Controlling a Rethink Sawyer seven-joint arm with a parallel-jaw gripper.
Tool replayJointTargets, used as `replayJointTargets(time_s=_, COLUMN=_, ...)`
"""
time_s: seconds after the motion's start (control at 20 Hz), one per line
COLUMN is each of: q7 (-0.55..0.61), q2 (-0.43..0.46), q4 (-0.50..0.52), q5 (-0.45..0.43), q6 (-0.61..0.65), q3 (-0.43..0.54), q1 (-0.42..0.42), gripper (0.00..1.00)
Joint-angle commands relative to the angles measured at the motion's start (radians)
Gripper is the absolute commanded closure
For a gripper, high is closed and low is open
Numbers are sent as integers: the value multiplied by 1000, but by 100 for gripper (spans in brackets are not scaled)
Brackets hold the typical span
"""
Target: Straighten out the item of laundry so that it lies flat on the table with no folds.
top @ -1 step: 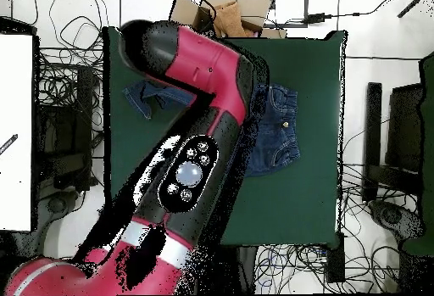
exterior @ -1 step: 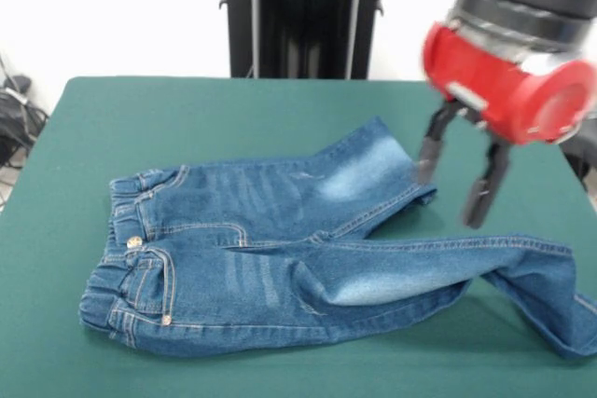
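Observation:
The item of laundry, a small pair of blue jeans [exterior @ -1 step: 270,249], lies on the green table [exterior @ -1 step: 187,118] with its gathered waistband at the left and both legs running right. The upper leg is doubled under near the middle right. The lower leg reaches the right edge, where its end is bent and creased. My gripper [exterior @ -1 step: 457,174] hangs open at the fold of the upper leg, nothing between its fingers [exterior @ -1 step: 485,188]. In the overhead view the red arm [top @ -1 step: 203,80] covers the middle of the jeans [top @ -1 step: 280,127]; only the waist part and one leg end show, and the gripper is hidden.
Bare green cloth surrounds the jeans on all sides. Cables [exterior @ -1 step: 14,109] lie beyond the table's left edge in the front view. A cardboard box [top @ -1 step: 225,13] sits past the table's top edge in the overhead view, with cables on the floor around.

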Motion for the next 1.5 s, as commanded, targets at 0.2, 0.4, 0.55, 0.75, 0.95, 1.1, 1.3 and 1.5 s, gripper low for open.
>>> replayJointTargets(time_s=0.2, q7=-458, q2=-50, q4=236, q5=-277, q6=-183, q3=348, q1=-110, gripper=0)
replayJointTargets(time_s=0.4, q7=-552, q2=-80, q4=246, q5=-366, q6=-187, q3=420, q1=-164, gripper=0)
replayJointTargets(time_s=0.55, q7=-629, q2=-100, q4=238, q5=-433, q6=-195, q3=472, q1=-196, gripper=0)
replayJointTargets(time_s=0.75, q7=-696, q2=-130, q4=240, q5=-522, q6=-208, q3=509, q1=-212, gripper=0)
replayJointTargets(time_s=0.95, q7=-683, q2=-149, q4=266, q5=-548, q6=-196, q3=556, q1=-233, gripper=0)
replayJointTargets(time_s=1.1, q7=-684, q2=-161, q4=281, q5=-575, q6=-207, q3=585, q1=-243, gripper=0)
replayJointTargets(time_s=1.3, q7=-713, q2=-169, q4=287, q5=-613, q6=-208, q3=641, q1=-271, gripper=0)
replayJointTargets(time_s=1.5, q7=-723, q2=-172, q4=300, q5=-659, q6=-235, q3=684, q1=-301, gripper=0)
